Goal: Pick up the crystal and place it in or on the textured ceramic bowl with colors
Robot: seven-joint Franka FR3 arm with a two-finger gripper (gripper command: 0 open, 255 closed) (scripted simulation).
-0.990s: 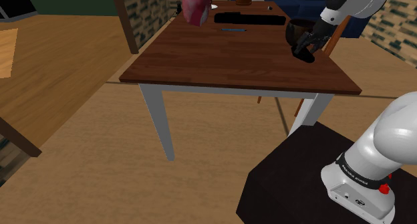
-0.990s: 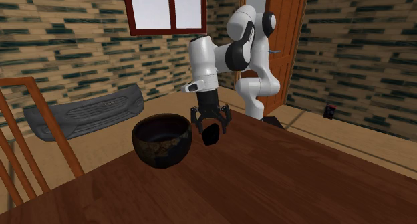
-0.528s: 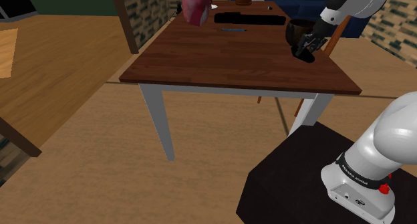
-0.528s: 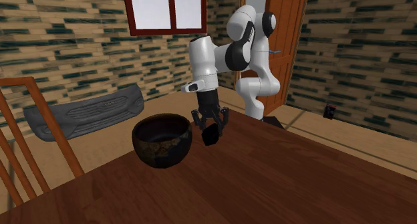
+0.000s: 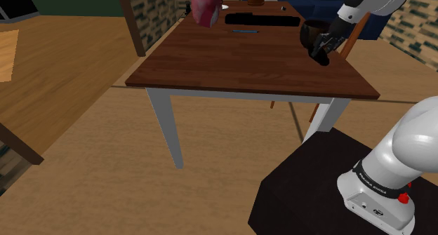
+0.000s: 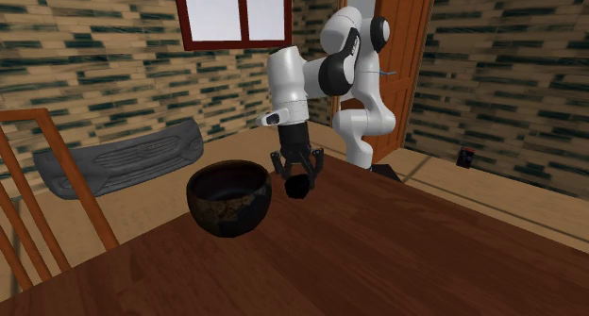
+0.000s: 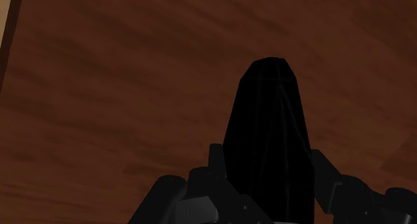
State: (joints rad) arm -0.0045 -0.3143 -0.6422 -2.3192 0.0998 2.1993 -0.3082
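One black faceted pointed crystal [image 7: 269, 116] clasped in the black two-finger gripper [image 6: 299, 176] | over brown wooden table [image 6: 406, 257] | dark round bowl [image 6: 228, 199] at gripper's 9 o'clock, second exterior view.

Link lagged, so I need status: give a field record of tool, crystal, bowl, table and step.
tool: shut on the crystal
crystal: black, pointed, clasped in the tool
bowl: dark, upright on the table, beside the tool
table: brown wood
step: crystal not yet in the bowl
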